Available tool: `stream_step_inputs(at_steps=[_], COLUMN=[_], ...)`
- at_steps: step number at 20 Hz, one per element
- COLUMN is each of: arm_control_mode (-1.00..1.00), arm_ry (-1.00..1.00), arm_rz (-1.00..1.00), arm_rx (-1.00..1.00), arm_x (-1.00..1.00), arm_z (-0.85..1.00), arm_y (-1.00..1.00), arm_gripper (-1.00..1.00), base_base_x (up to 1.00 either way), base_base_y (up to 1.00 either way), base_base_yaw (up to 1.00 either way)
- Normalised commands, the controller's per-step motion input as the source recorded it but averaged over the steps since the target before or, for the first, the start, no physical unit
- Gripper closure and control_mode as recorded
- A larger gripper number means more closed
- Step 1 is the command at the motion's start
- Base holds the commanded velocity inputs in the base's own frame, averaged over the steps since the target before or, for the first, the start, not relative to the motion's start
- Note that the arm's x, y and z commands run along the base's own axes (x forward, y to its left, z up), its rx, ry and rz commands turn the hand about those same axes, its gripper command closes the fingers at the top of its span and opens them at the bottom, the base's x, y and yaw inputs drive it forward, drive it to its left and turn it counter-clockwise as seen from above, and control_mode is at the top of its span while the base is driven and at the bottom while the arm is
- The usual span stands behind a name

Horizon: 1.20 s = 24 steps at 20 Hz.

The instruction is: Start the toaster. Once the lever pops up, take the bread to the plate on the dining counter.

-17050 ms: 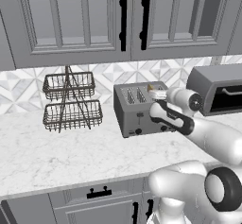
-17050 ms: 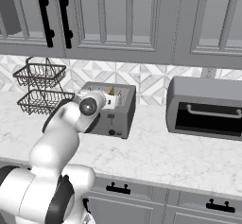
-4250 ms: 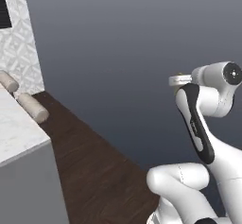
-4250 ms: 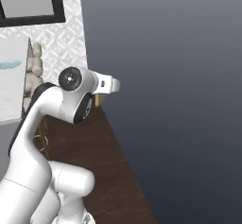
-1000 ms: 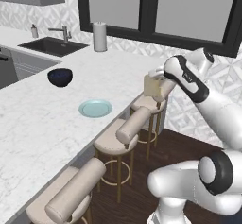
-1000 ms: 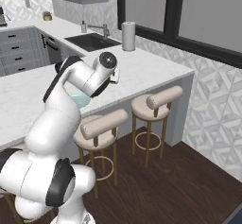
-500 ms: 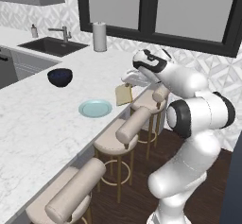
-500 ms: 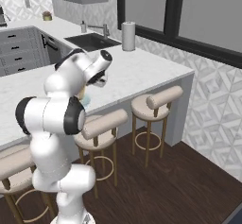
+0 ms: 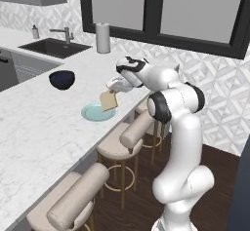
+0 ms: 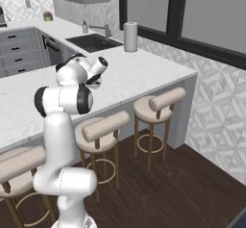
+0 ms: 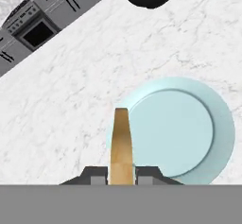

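Hand (image 9: pixel 113 89) has swung further left vs half a sec ago, clamped on the bread (image 9: pixel 108 101), slice hanging on edge over the near rim of the plate (image 9: pixel 93 114) on the dining table (image 9: pixel 44 127). In the hand view bread (image 11: pixel 121 145) stands edge-on btw the fingertips, above the plate's (image 11: pixel 189 128) edge, not touching it. Dark bowl (image 9: pixel 62 79) sits well apart, further along the table, where it was before.

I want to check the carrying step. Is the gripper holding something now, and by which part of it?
Yes. The gripper is shut on the bread, pinching its top edge; the slice hangs down over the plate.
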Motion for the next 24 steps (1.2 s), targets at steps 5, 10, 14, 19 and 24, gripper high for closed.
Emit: stream_step_inputs(at_steps=[5,10,14,19,24], arm_control_mode=[-1.00,-1.00,-1.00,-1.00,-1.00], arm_ry=[0.00,0.00,0.00,0.00,-0.01], arm_rz=[0.03,0.00,0.00,0.06,0.04], arm_rx=[-0.09,-0.12,-0.09,0.00,0.00], arm_x=[0.79,0.60,0.46,-0.28,-0.56], arm_z=[-0.51,-0.44,-0.42,-0.45,-0.48], arm_y=[0.81,0.40,0.21,0.02,0.00], arm_gripper=[1.00,1.00,1.00,1.00,-1.00], base_base_x=[0.00,0.00,0.00,0.00,0.00], base_base_y=[0.00,0.00,0.00,0.00,0.00], base_base_yaw=[0.00,0.00,0.00,0.00,0.00])
